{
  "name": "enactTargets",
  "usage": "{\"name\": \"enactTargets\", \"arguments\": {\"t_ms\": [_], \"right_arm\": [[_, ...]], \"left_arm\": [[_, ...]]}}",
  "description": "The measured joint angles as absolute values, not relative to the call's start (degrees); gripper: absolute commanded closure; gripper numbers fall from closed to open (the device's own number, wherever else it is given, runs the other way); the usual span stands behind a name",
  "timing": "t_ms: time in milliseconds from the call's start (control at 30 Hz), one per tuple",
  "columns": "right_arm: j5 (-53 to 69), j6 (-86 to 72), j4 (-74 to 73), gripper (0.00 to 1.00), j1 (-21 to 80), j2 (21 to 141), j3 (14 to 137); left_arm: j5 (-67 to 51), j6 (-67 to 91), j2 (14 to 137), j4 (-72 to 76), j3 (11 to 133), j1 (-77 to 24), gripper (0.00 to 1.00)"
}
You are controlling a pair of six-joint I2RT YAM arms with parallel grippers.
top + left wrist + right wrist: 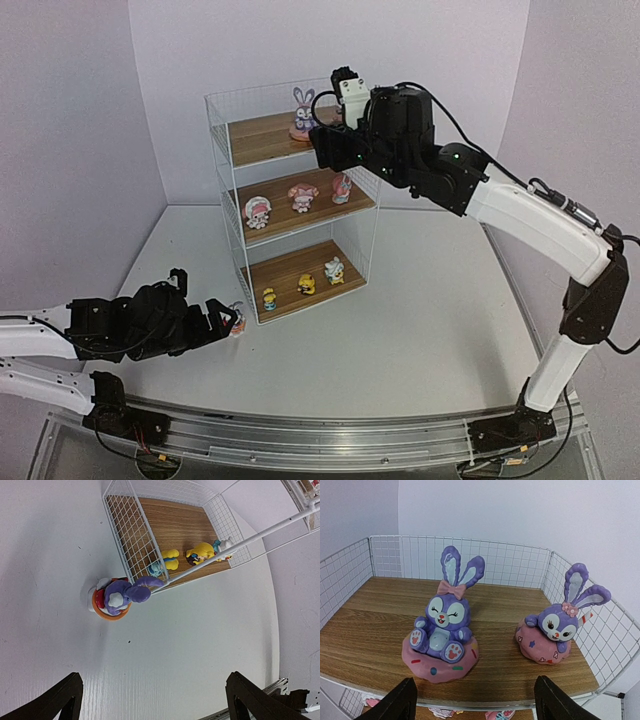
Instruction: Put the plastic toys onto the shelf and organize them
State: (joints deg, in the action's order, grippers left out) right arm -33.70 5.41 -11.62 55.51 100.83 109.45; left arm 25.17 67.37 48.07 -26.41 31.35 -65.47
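Observation:
The white wire shelf [262, 135] stands mid-table. Its top board [375, 625] carries two purple bunnies on pink bases, one sitting with a pink bow [442, 630] and one lying on its mound [555, 632]. My right gripper [475, 705] hovers open at that board's front edge, just short of both bunnies, with nothing between its fingers. A third purple bunny [117, 597] on an orange base stands on the table by the shelf's bottom corner. My left gripper [155, 702] is wide open, a short way back from it and holding nothing.
The middle board holds three pink-white figures [303, 197]. On the bottom board stand three small yellow and white ones [307, 284]. The shelf's wire wall [130, 535] rises right beside the floor bunny. White walls enclose the table.

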Motion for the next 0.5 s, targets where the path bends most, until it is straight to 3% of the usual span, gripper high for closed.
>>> {"name": "enactTargets", "arguments": {"t_ms": [500], "right_arm": [[-37.72, 7.72, -11.25, 0.23, 55.53, 103.07, 110.91]], "left_arm": [[25.19, 67.37, 47.51, -26.46, 31.35, -65.47, 0.0]]}}
